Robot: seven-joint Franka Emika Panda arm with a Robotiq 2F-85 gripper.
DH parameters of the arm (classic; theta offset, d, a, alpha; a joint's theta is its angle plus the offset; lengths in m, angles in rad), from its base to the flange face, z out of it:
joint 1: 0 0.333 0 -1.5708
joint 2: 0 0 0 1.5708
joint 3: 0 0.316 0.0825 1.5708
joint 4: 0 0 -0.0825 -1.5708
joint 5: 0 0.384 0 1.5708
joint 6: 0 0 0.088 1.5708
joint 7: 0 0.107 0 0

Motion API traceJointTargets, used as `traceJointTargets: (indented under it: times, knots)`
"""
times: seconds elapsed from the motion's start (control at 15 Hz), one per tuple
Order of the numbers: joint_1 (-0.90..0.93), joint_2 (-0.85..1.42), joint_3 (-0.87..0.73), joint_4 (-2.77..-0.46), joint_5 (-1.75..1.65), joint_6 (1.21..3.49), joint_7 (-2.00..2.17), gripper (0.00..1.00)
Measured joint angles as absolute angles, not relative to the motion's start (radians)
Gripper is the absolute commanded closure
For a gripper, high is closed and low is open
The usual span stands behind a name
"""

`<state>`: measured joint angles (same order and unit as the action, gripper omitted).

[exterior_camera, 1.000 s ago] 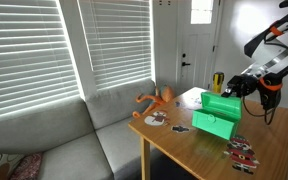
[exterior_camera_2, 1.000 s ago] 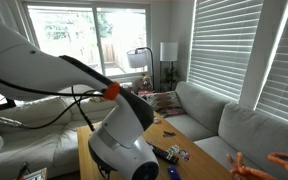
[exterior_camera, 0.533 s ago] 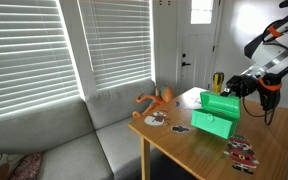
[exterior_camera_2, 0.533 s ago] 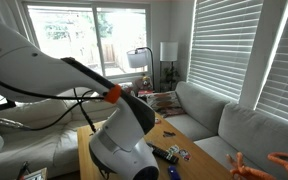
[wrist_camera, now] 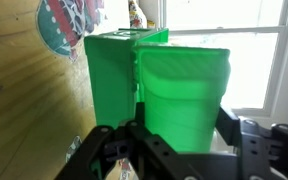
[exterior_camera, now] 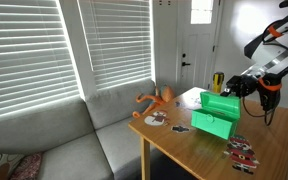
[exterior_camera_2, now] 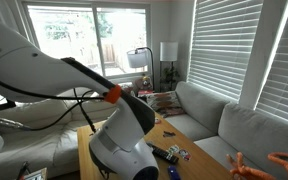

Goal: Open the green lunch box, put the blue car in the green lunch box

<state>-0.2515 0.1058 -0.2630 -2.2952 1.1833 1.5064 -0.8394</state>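
The green lunch box (exterior_camera: 212, 122) stands on the wooden table (exterior_camera: 194, 155) with its hinged lid (exterior_camera: 222, 103) raised. My gripper (exterior_camera: 238, 88) is at the lid's far edge. In the wrist view the gripper (wrist_camera: 166, 130) is shut on the green lid (wrist_camera: 184, 85), one finger on each side, with the box body (wrist_camera: 109, 70) to the left. A tiny dark toy (exterior_camera: 180, 128) lies on the table beside the box; it may be the blue car, but it is too small to tell. The arm hides the box in an exterior view (exterior_camera_2: 124, 130).
An orange figure (exterior_camera: 160, 98) lies at the table's back edge near a round sticker-like toy (exterior_camera: 154, 119). Red-and-white toys (exterior_camera: 244, 152) lie near the front. A grey sofa (exterior_camera: 74, 140) runs under the blinds beside the table.
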Motion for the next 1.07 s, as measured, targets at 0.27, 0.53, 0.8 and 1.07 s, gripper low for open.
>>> traceJointTargets:
  times: [0.27,0.53,0.8,1.07]
  knots:
    - [-0.251,0.106,-0.262,-2.295,1.184,1.492,-0.858,0.56]
    - [-0.252,0.106,-0.262,-2.295,1.204,1.458,-0.89,0.56]
    - [-0.252,0.111,-0.264,-2.295,1.219,1.436,-0.893,0.56]
    - [-0.254,0.121,-0.268,-2.295,1.213,1.448,-0.891,0.56]
